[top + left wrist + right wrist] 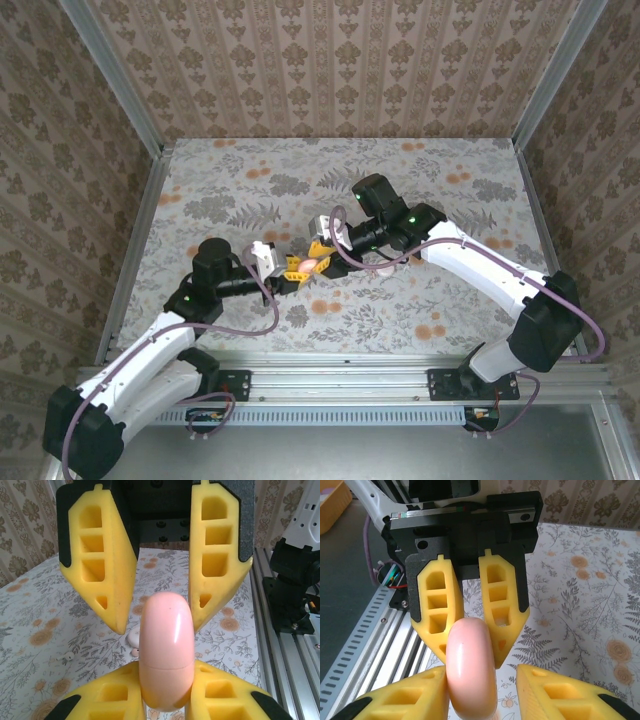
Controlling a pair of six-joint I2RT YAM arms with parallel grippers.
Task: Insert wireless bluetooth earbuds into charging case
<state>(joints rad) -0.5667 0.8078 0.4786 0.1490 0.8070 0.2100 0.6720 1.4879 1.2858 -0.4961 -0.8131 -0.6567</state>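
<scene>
The task is sitting near its beginning. The pink charging case (166,650) is being held up off the desk (35,615) between the two arms. Its seam is looking shut, so I am judging that no earbud is sitting inside yet. The left jaws are pressing together on one end of the case, clamped on it. The right jaws are standing apart around the other end, one side just beside the shell and the other well clear, gripping nothing. Opening the case, then lifting and seating each earbud, is all remaining, as far as I can judge.

The left wrist view is adding the desk beneath. One tiny white earbud (67,656) is lying there, below and left of the case, and a small pale piece (133,639) is peeking out just beside the case's edge, too hidden to name. The right wrist view is looking the opposite way and making the gap of the right jaws plain, while the top view is placing the two arms as meeting mid-desk
</scene>
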